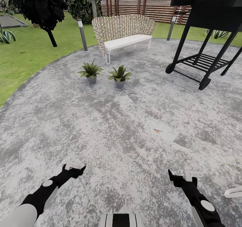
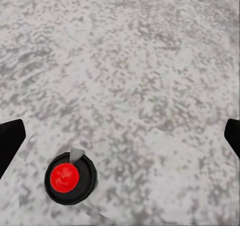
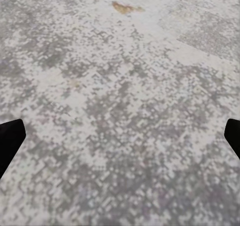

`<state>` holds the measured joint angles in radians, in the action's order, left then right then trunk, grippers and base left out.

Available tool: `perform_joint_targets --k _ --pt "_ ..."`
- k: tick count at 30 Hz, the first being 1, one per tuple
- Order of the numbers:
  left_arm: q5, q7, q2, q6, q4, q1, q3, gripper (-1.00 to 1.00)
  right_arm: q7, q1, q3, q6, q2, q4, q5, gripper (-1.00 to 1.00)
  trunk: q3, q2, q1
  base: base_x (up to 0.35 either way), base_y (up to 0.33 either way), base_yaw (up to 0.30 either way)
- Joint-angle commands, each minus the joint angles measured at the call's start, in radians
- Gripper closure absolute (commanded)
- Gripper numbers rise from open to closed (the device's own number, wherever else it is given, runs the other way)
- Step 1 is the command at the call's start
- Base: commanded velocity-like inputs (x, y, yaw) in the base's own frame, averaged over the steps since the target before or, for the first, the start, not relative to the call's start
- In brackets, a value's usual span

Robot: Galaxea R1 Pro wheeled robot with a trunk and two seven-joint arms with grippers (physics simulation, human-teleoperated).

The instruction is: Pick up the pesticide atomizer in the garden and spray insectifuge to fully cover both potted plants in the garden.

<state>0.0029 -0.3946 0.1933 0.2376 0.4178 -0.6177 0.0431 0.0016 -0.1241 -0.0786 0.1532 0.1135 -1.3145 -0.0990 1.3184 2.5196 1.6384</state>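
Pesticide atomizer [image 2: 70, 178] standing upright on paving right under left end effector [image 2: 120, 136], fingers spread wide. Probably light, rigid, slick plastic, tippy; best pinched mid-body below red cap.

Grey mottled paving [image 1: 134, 126] w/ two potted plants [image 1: 105, 73], bench [image 1: 122, 35], grill [image 1: 208, 25], prob. atomizer [image 2: 70, 178].

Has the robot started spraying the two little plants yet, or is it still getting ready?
Still getting ready. Nothing looks done: both potted plants sit untouched ahead, by the wicker bench. In hand: nothing, but the left pincer hangs open over the atomizer, seen from above by its red top. The right pincer is open over bare paving. Left: grab the bottle, go over, spray both.
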Motion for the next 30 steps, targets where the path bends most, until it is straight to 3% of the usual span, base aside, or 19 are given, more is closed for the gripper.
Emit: perform_joint_targets --k 1,10,23,27,30 --pt "-0.005 -0.015 0.004 0.005 -0.001 0.0 0.004 -1.0 0.0 0.0 0.001 0.005 0.0 -0.001 -0.01 -1.0 0.001 0.0 0.0 0.0 0.0 0.0" --pt "-0.013 -0.043 0.019 0.005 -0.001 0.004 0.006 -1.0 0.0 0.0 0.002 0.005 0.0 0.0 -0.01 -1.0 0.001 0.0 0.0 0.0 0.001 0.0" --pt "-0.014 -0.039 0.008 0.003 0.002 0.011 0.009 -1.0 0.003 0.0 0.003 0.008 0.0 -0.005 -0.014 -1.0 0.001 0.0 0.0 0.0 0.047 0.0" --pt "-0.014 -0.038 0.014 0.003 0.001 0.012 0.008 -1.0 0.002 -0.039 0.005 0.162 -0.001 -0.122 -0.017 -1.0 0.001 0.0 0.0 0.0 0.0 0.0" --pt "-0.014 -0.038 0.016 0.003 0.001 0.012 0.008 -1.0 0.002 -0.064 0.005 0.213 -0.001 -0.153 -0.018 -1.0 0.001 0.0 0.0 0.0 0.0 0.0"
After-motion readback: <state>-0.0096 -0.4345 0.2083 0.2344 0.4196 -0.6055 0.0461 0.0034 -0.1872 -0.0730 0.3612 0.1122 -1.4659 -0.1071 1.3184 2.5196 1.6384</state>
